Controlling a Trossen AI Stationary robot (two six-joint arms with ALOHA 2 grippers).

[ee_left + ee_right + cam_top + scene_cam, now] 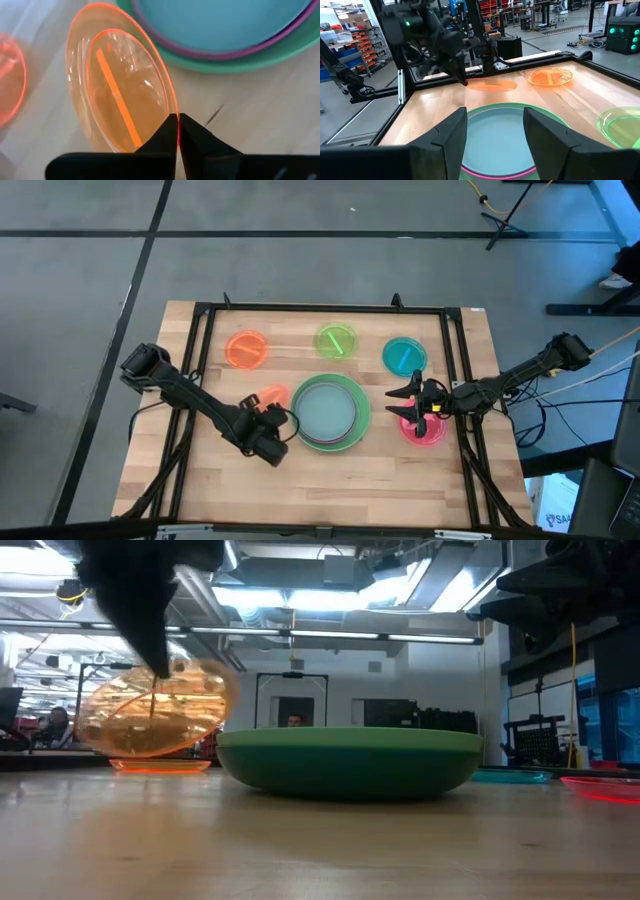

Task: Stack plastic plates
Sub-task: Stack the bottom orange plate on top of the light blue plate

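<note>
Counting two orange plates, one clawed

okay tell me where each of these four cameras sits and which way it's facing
High: overhead, straight down on the table and both arms.
Low: tabletop level, facing the green stack; a dark end effector part overhead.
Left wrist: on the left arm, its shut left end effector pinching the tilted orange plate.
Right wrist: on the right arm, between its open right end effector fingers, facing the stack.
All share the stack; the orange plate, too.
</note>
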